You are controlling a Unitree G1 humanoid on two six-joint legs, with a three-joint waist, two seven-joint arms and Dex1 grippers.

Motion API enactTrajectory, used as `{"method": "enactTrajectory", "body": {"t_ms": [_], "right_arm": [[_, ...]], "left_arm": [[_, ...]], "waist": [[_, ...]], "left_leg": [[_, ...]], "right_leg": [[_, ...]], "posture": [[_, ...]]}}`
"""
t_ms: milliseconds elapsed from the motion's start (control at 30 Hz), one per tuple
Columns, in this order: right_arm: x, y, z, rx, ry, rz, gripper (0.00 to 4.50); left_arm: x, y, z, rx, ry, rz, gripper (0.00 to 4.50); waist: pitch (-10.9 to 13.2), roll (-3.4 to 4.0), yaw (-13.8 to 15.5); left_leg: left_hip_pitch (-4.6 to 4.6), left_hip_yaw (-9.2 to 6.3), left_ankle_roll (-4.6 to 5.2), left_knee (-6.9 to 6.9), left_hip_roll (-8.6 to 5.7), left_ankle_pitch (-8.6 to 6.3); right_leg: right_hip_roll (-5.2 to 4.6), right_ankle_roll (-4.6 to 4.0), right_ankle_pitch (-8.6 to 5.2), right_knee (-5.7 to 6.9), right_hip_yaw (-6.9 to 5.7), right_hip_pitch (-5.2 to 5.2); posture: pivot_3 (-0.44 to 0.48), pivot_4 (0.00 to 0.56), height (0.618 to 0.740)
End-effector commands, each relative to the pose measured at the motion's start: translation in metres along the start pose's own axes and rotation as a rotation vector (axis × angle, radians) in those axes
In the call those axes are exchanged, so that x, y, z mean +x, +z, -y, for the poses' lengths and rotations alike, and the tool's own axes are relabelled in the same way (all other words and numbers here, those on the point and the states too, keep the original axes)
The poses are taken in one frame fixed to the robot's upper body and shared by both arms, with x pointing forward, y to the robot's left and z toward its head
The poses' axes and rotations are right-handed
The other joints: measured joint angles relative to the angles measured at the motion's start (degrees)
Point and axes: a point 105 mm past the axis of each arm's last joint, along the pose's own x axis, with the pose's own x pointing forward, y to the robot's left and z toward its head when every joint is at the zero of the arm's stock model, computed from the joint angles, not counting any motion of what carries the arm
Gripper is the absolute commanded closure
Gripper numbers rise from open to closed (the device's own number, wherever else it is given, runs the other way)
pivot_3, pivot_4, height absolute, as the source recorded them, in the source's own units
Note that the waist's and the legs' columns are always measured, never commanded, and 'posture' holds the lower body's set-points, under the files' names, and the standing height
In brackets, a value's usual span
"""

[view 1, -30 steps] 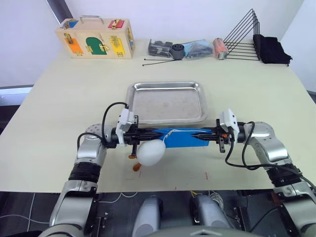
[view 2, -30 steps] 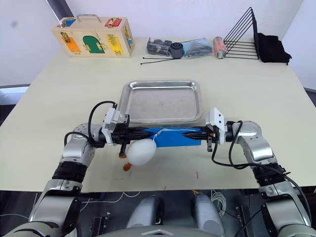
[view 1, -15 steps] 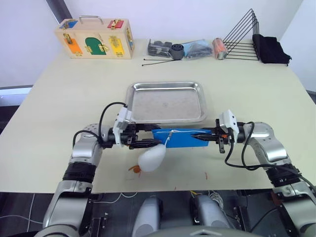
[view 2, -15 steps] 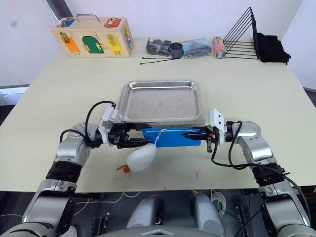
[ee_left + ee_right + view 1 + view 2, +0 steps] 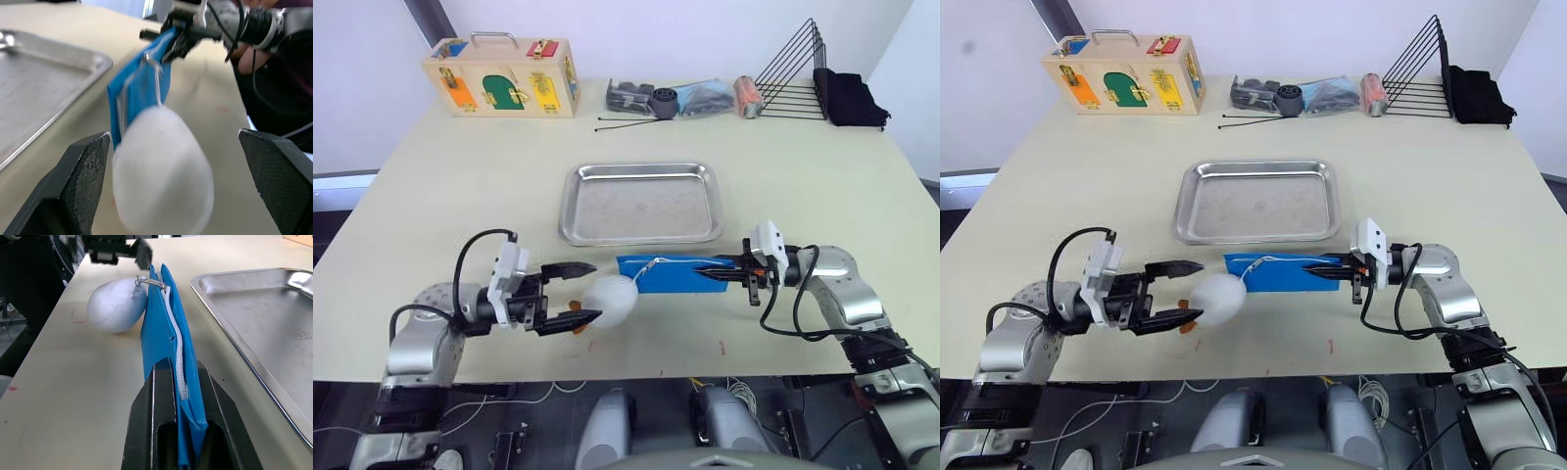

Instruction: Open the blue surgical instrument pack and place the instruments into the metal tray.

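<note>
Right pincer [image 5: 720, 273] clamped on blue pack [image 5: 671, 273] — left pincer [image 5: 584, 293] spread apart, level beside plush egg [image 5: 611, 301].

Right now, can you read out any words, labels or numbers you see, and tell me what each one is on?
No text can be read.
Tray: a small stamped mark on its floor, too small to read.
Blue pack: no print shows on the edge in view.
Wooden box: coloured panels and latches, no legible words.
Orange can: any label is too small to read.
</note>
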Motion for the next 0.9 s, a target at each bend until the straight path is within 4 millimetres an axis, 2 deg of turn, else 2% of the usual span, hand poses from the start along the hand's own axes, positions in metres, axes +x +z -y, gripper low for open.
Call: {"method": "enactTrajectory", "body": {"t_ms": [33,200,233,267,367,533,567,733,900], "right_arm": [[0.001,0.004,0.002,-0.029,-0.002,0.0,4.5],[0.002,0.004,0.003,-0.032,-0.001,0.002,4.5],[0.002,0.004,0.003,-0.032,-0.003,0.002,4.5],[0.002,0.004,0.003,-0.032,-0.005,0.001,4.5],[0.001,0.004,0.003,-0.03,-0.008,0.0,4.5],[0.0,0.003,0.004,-0.025,-0.014,-0.002,4.5],[0.0,0.003,0.004,-0.024,-0.015,-0.002,4.5],[0.001,0.002,0.003,-0.021,-0.015,0.0,4.5],[0.001,0.002,0.002,-0.023,-0.01,0.001,4.5]], "left_arm": [[0.003,-0.008,0.003,0.078,-0.003,-0.082,0.07],[0.006,-0.023,-0.001,0.079,0.022,-0.114,0.07],[0.005,-0.025,-0.002,0.067,0.022,-0.109,0.29],[0.003,-0.025,-0.002,0.061,0.014,-0.099,0.58],[-0.001,-0.025,-0.001,0.043,0.0,-0.075,2.15],[-0.007,-0.017,0.002,0.006,-0.038,-0.016,4.35],[-0.011,-0.013,0.001,0.007,-0.029,-0.004,4.47],[-0.032,0.0,-0.014,0.034,0.051,0.01,4.47],[-0.067,0.003,-0.028,0.034,0.143,-0.057,4.47]], "waist": [[0.0,0.0,0.0],[0.0,0.0,-0.1],[0.0,0.0,-0.1],[0.0,0.0,-0.1],[0.0,0.0,-0.1],[0.0,0.0,-0.1],[0.0,0.0,-0.1],[0.0,0.0,-0.1],[0.0,0.01,-0.2]], "left_leg": [[0.0,0.03,0.0,0.0,-0.01,0.0],[0.01,0.09,0.0,0.0,-0.01,0.0],[0.01,0.09,0.0,0.0,-0.01,0.0],[0.01,0.1,0.0,0.0,0.0,0.0],[0.01,0.11,0.0,0.0,0.01,0.0],[0.0,0.11,0.0,0.0,0.01,0.0],[0.0,0.11,0.0,0.0,0.01,0.0],[0.0,0.09,0.0,0.0,0.01,0.0],[0.0,0.09,0.0,-0.01,0.0,0.0]], "right_leg": [[0.0,0.0,0.0,0.0,0.01,0.0],[0.03,0.0,0.0,0.0,0.02,0.0],[0.03,0.0,0.0,0.01,0.02,-0.01],[0.04,0.0,0.0,0.0,0.02,-0.01],[0.03,0.0,0.0,0.01,0.02,-0.01],[0.03,0.0,0.0,0.0,0.02,-0.01],[0.04,0.0,0.0,0.01,0.02,-0.01],[0.03,0.0,0.0,0.0,0.0,-0.01],[0.06,0.0,0.0,0.0,0.01,-0.02]], "posture": [[0.0,0.15,0.74],[0.0,0.15,0.74],[0.0,0.15,0.74],[0.0,0.15,0.74],[0.0,0.15,0.74],[0.0,0.15,0.74],[0.0,0.15,0.74],[0.0,0.15,0.74],[0.0,0.15,0.74]]}}
